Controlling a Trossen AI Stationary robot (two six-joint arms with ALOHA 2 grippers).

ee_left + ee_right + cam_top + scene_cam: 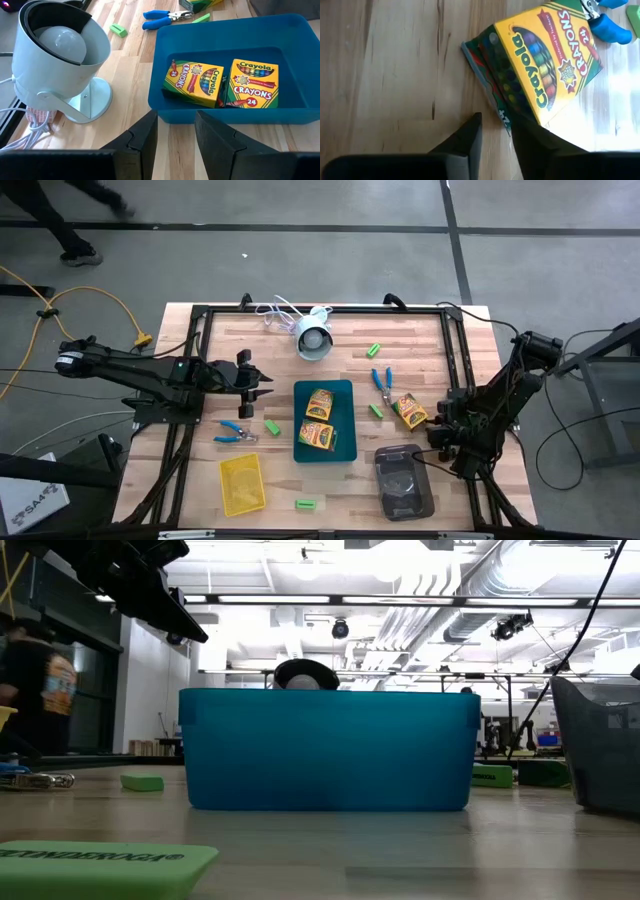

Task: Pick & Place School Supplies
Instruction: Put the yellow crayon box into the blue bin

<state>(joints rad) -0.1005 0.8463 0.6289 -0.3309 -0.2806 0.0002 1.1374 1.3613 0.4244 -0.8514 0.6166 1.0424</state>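
Crayon boxes are what I'd count first: two of them already lie side by side inside the teal tray at the middle of the table, and a third crayon box sits on the bare wood toward the right side, well short of any tray. The right gripper is down right at that loose box, its fingers parted only a little, one beside the box's edge and the other seemingly over its corner; I'd call it spread rather than clamped, with nothing held yet.

Around that, the smaller supplies are mostly untouched. One pair of blue-handled pliers lies just beyond the loose box, another on the left side of the table. Green erasers are scattered about: one near the far edge, one beside the loose box, one left of the teal tray, one at the near edge.

The yellow tray and the dark grey tray look empty to me, so I'd judge the job barely a third done.

The left gripper hangs left of the teal tray, fingers apart and empty, facing that tray.
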